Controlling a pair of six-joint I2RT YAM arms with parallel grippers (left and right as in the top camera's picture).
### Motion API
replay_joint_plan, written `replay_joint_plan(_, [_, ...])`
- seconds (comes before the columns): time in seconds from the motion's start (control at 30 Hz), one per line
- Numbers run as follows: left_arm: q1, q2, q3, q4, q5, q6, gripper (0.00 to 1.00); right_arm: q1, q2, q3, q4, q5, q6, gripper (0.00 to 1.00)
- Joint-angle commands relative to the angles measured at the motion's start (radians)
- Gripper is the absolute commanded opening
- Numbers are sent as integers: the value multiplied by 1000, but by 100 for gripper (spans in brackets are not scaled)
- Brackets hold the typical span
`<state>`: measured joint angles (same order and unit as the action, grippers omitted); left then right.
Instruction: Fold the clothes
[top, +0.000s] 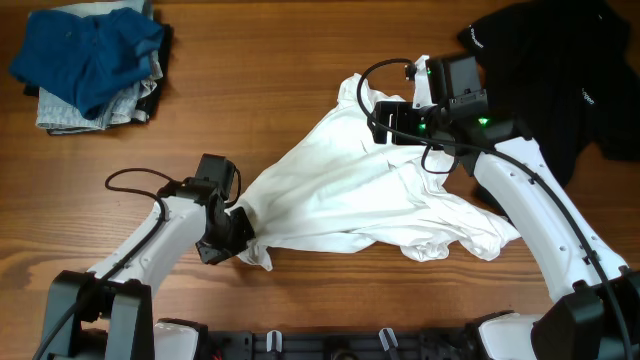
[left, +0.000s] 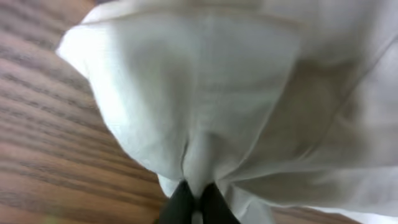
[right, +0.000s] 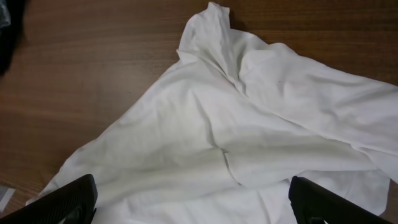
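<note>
a wooden worktop (top: 280, 60) seen from above, with two robot arms reaching in from the near edge. at the far left sits a stack of folded clothes (top: 95, 65), a blue garment on top. right of it and nearer, the left gripper (top: 233, 238) is closed tight on the near-left corner of a white t-shirt (top: 350, 195); its wrist view shows the cloth bunched into a pinch between the dark fingertips (left: 180, 202). the shirt lies crumpled in a rough triangle in the middle of the worktop. its long axis runs from that pinched corner rightward to a loose near-right end, and a peak points far, under the right arm. no print shows on the side facing up. the right gripper (top: 395, 120) hovers above that far peak with its jaws wide and nothing in them, so it is the arm nearer the free edge. at the far right lies a black garment (top: 560, 70), unfolded, just beside the shirt. no container shows.
</note>
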<state>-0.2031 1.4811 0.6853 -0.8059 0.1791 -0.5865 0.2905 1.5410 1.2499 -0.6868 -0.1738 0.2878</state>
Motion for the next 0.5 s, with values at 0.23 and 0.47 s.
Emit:
replay_joint_plan(0.23, [68,-31,333,51,-73,59,4,-3,15,6,-16,-90,2,88])
replay_joint_plan(0.47, [101,-39,718,54,-176,85,4,-3,15,2,-126,-89,1,87])
